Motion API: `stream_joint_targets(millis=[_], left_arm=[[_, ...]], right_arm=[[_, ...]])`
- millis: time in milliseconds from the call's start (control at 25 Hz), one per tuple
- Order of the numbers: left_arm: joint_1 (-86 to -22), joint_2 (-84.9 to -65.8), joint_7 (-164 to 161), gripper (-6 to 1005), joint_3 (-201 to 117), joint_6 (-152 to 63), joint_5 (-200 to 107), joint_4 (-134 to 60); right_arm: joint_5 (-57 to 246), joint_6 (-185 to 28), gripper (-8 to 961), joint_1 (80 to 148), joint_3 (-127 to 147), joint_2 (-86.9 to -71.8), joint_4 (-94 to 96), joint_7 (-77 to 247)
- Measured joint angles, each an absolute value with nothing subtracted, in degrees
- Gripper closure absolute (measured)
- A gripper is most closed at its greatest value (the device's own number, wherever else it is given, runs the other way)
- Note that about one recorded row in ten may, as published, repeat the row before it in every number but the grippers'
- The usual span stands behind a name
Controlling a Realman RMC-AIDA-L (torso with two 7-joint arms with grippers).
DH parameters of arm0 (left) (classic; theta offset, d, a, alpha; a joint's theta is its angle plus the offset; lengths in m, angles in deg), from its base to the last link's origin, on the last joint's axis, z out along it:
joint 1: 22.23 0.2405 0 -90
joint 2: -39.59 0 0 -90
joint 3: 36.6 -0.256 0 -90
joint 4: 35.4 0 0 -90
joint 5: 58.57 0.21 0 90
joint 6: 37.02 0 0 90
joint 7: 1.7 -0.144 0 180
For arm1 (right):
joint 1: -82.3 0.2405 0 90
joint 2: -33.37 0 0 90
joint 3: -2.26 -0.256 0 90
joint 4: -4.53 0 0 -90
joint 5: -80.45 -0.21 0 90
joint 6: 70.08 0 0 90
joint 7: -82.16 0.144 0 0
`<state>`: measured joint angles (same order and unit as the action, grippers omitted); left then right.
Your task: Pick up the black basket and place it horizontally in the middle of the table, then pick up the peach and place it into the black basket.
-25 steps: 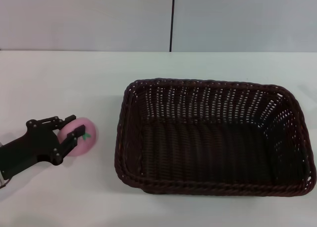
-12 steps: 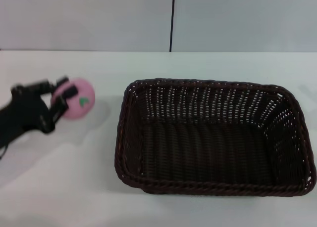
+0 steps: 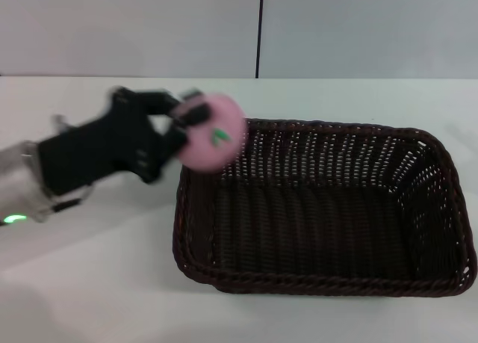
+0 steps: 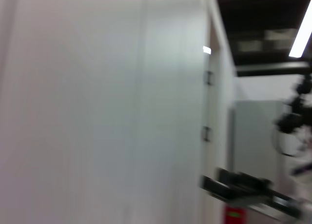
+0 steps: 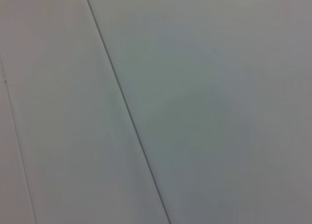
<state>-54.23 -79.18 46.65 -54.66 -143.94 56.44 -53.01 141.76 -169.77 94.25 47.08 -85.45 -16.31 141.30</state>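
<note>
The black basket (image 3: 321, 208) lies lengthwise across the white table (image 3: 89, 283), right of centre, open side up. My left gripper (image 3: 196, 132) is shut on the pink peach (image 3: 211, 141) and holds it in the air above the basket's far-left corner, over its rim. The peach's green leaf mark faces the head camera. The left wrist view shows a wall, room fittings and, at the right, a black robot gripper and arm. The right gripper is out of the head view; the right wrist view shows only a plain wall.
The grey back wall (image 3: 336, 29) with a dark vertical seam stands behind the table. The left arm (image 3: 75, 164) stretches from the left edge across the table's left part.
My left gripper has lifted the peach off the table at the left and carried it up and to the right, to above the basket's left rim. The basket has not moved.
</note>
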Motion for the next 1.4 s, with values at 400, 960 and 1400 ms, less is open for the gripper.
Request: stream_joint_targets(millis=[400, 960, 1400], left_arm=[[-56.7, -79.32, 37.4, 878, -62.2, -140.5, 56.1, -41.5], [-48.0, -78.83, 27.8, 419, -46.5, -134.8, 55.4, -38.0], [-35.1, -78.59, 21.0, 170, -16.0, -134.0, 55.5, -40.9]], right_arm=[[141.7, -171.5, 447, 94.0, 47.1, -85.56, -16.3, 141.3], [141.6, -173.2, 447, 93.8, 41.9, -85.63, -13.8, 136.1], [141.5, -176.5, 447, 94.7, 20.8, -85.97, 8.3, 114.7]])
